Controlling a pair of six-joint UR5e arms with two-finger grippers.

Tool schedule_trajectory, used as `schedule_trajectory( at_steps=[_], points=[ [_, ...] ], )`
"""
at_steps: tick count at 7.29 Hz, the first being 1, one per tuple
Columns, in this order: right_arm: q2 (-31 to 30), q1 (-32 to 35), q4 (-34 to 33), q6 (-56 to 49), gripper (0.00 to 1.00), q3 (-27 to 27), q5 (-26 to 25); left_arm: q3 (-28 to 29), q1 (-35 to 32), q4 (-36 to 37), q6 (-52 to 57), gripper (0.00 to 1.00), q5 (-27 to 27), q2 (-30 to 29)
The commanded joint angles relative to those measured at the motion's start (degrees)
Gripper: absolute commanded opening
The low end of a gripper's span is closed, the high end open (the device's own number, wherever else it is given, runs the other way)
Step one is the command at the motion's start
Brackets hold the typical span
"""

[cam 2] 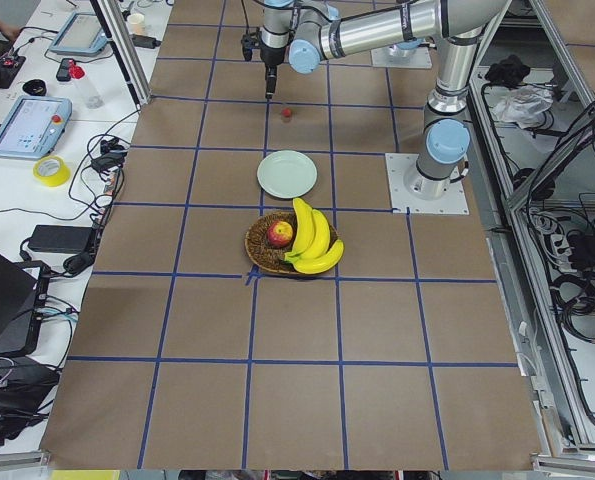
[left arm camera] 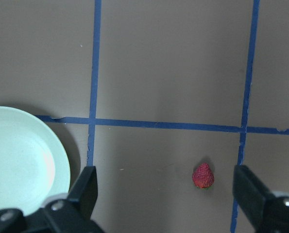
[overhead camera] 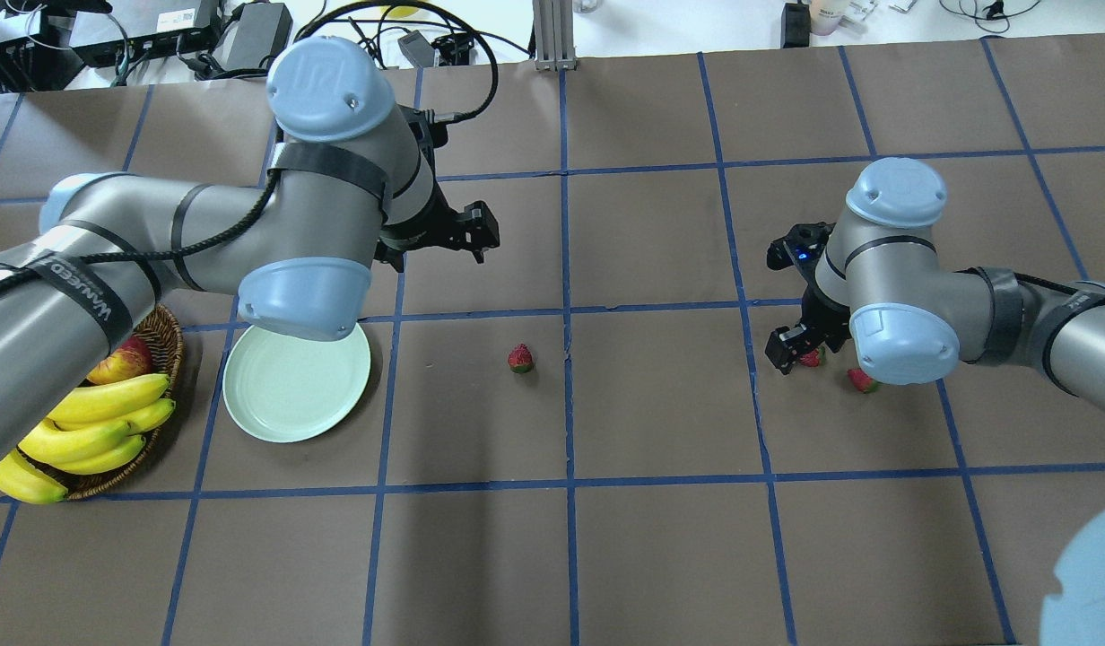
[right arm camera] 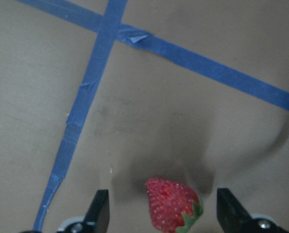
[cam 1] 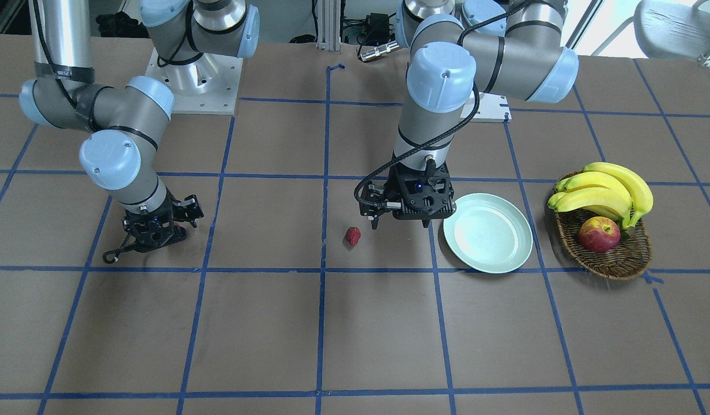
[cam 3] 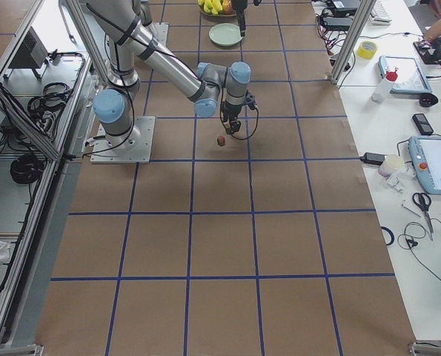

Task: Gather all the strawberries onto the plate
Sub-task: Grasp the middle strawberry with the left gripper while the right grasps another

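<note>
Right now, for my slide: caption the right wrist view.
Open right claw framing one strawberry on the brown table.

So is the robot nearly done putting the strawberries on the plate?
Not yet, it is only starting. Done: nothing, the plate is bare. In hand: the right gripper is open and low around one strawberry, not squeezing it yet. Left: that one, a second strawberry beside it, and a third strawberry in the middle of the table, which the open left gripper hangs near.
</note>
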Motion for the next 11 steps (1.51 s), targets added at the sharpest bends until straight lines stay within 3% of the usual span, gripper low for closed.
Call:
schedule_trajectory(
  at_steps=[1,2,3,5,8,9,10,11],
  points=[
    [0.07,0.02,0.29,-0.12,0.22,-0.13,-0.84,-1.42,-1.44,6.0,-4.7,1.0,0.14,-4.73],
    [0.06,-0.06,0.29,-0.12,0.09,-0.22,-0.84,-1.42,-3.18,7.6,-7.26,1.0,0.4,-6.84],
    [-0.63,0.2,0.64,0.93,0.05,-0.57,-0.67,-1.51,-5.55,7.62,-9.72,1.0,1.71,-8.17],
    [-1.68,1.77,1.34,10.27,0.04,-1.53,0.56,-1.6,-6.54,7.62,-10.71,0.91,1.81,-10.89],
    [-3.27,10.37,4.07,32.23,0.04,-3.3,5.29,-2.21,-8.21,7.7,-10.89,0.88,1.11,-13.89],
    [-3.45,12.48,3.9,36.49,0.04,-3.38,5.66,-2.3,-8.38,7.62,-10.71,0.71,1.54,-13.89],
    [-3.45,13.46,3.9,38.27,0.04,-3.3,5.66,-2.56,-8.39,7.62,-10.45,0.41,1.2,-13.89],
    [-3.54,14.26,3.98,41.68,0.04,-3.21,5.66,-3.61,-8.39,7.53,-10.62,0.26,0.58,-13.81]
  ],
)
